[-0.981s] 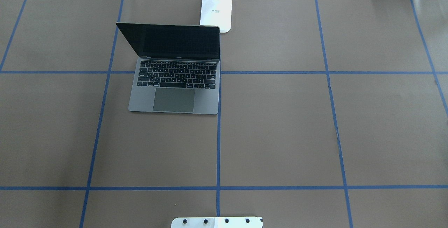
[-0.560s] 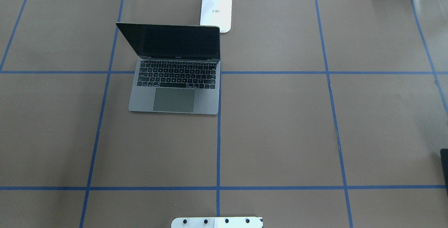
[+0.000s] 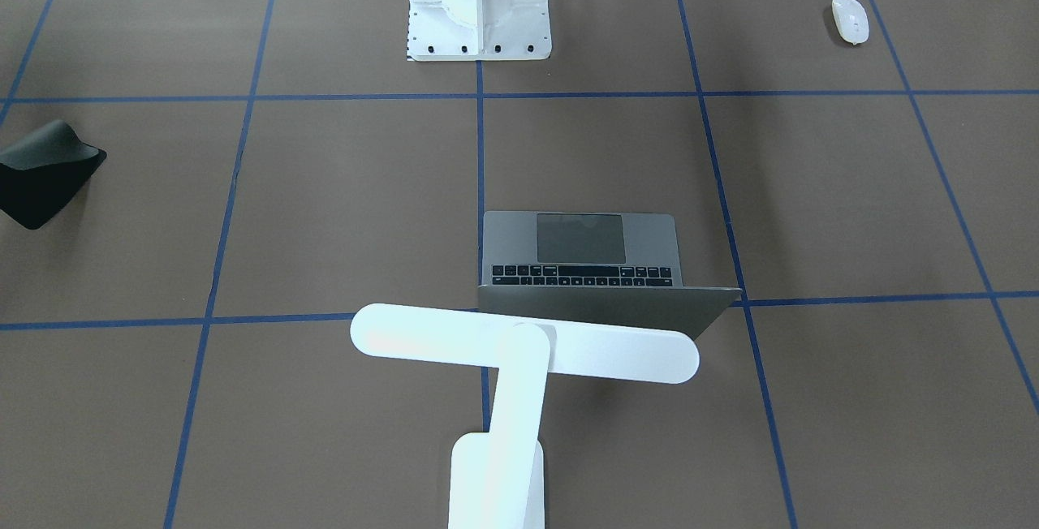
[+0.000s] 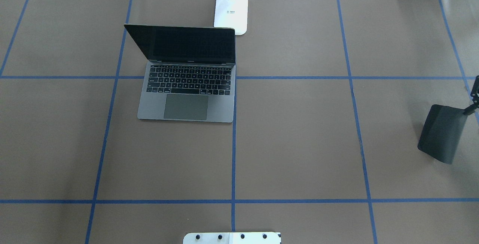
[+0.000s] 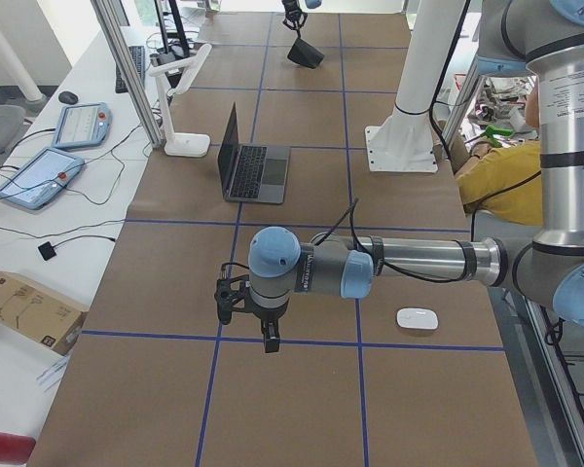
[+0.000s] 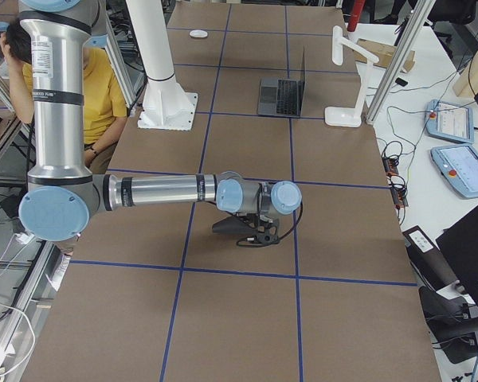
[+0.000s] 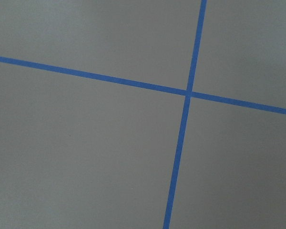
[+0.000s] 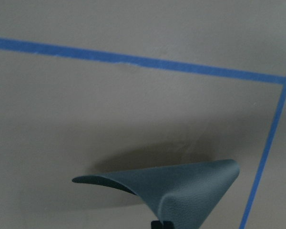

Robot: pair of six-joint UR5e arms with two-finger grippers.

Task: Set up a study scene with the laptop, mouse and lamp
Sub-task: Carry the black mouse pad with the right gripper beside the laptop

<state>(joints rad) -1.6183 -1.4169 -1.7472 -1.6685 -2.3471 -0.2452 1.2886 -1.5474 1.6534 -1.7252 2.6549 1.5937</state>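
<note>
Across the table from the robot, the front-facing view has the laptop (image 3: 597, 249) open at centre, keys toward the white pedestal (image 3: 479, 2) at 12 o'clock. The lamp (image 3: 519, 346) stands at 6 o'clock of the laptop, and its bar head overlaps the grey lid in the picture. The mouse (image 3: 850, 20) lies well apart at 1 o'clock. A black pad (image 3: 40, 176) hangs curled at 9 o'clock, by the edge.

From overhead, the laptop's dark screen faces the camera, with the lamp's base at its 1 o'clock. At 3 o'clock, well apart, the right gripper (image 4: 468, 111) pinches the top corner of the black pad, which droops toward 7 o'clock.

Seen from the left end, the left gripper (image 5: 270, 339) points down over the brown paper near a tape crossing, with the mouse near it at 3 o'clock. Whether its 2 fingers are apart or together I cannot tell.

From the right end, the near arm reaches low over the table with the pad under its wrist.

On the left wrist camera, only paper and 2 crossing blue tape lines show.

On the right wrist camera, the pad is clamped at 6 o'clock and folds over its shadow.
</note>
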